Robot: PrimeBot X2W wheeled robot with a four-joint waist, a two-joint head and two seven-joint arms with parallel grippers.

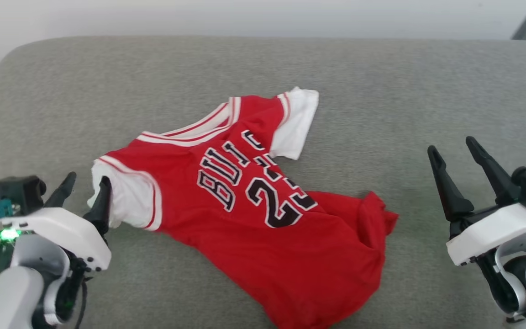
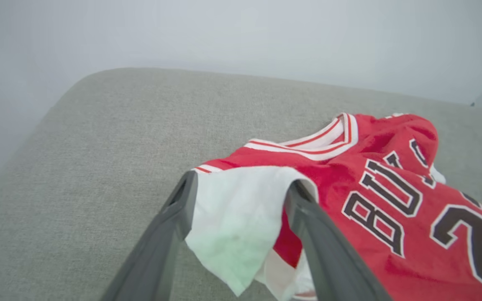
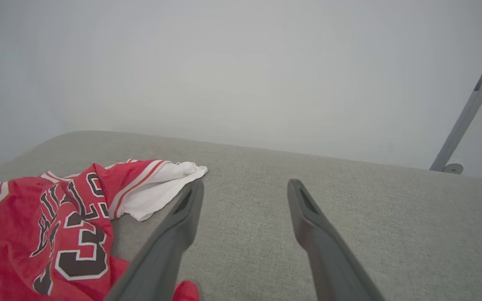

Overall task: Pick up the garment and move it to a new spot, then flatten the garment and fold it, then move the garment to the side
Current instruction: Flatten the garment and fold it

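Observation:
The garment (image 1: 254, 205) is a red T-shirt with white sleeves and black letters, lying rumpled on the grey cushion. Its hem end is bunched toward the lower right. My left gripper (image 1: 87, 185) stands open at the near white sleeve (image 2: 241, 209), whose loose cloth lies between the spread fingers without being pinched. The garment (image 2: 375, 200) stretches away to the right in the left wrist view. My right gripper (image 1: 452, 155) is open over bare cushion, to the right of the garment (image 3: 57, 225), with nothing between its fingers (image 3: 182, 217).
The grey fabric cushion (image 1: 404, 91) spans the whole scene, with a rounded far-left corner and a pale wall behind. A grey slanted pole (image 3: 471, 104) stands at the far right behind the cushion.

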